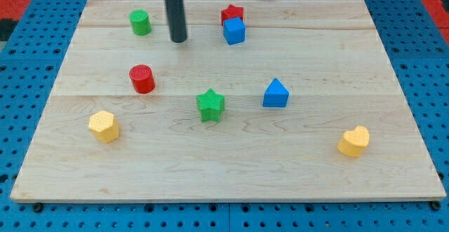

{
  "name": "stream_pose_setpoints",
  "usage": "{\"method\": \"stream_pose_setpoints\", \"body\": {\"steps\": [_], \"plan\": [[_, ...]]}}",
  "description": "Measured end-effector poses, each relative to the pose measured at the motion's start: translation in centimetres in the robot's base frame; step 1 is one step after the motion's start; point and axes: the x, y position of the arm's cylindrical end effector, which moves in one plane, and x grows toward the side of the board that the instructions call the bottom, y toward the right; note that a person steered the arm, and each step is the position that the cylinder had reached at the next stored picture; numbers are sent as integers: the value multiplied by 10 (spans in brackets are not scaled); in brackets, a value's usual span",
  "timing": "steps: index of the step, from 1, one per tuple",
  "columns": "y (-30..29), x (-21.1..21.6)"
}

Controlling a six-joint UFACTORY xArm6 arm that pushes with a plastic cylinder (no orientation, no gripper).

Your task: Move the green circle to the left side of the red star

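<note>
- Green circle (140,22) stands upright near the tabletop's (316,176) upper left corner, well to the view's left of the red star (232,13).
- Red star sits close to the top edge, a little to the view's right of centre, partly hidden at its lower right by the blue cube (234,31), which touches it or very nearly does.
- My tip (179,40) lies between the green circle and the red star, slightly lower in the view than both, and touches neither; it is nearer the circle than the star.
- Rod rises straight up from my tip and leaves the view at the top edge.
- Jaws: the arm carries none, only the dark rod, so there is nothing apart, together or clamped on anything.
- Red cylinder (142,78) stands below the green circle, well apart from it, on the left half of the tabletop.
- Yellow hexagonal block (104,126) lies lower left, near the view's left edge of the wood.
- Green star (210,105) rests near the middle of the tabletop, with the blue triangular block (276,93) to its right and slightly higher, the two apart.
- Yellow heart (353,141) lies alone at the lower right, well away from the other blocks.
- Tabletop is pale wood, set on a blue pegboard surface (21,99) that shows around it on all sides.
</note>
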Motion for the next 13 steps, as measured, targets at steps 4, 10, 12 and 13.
{"method": "stream_pose_setpoints", "body": {"steps": [4,10,12,13], "plan": [[-109,-49],[79,-6],[90,51],[102,77]]}}
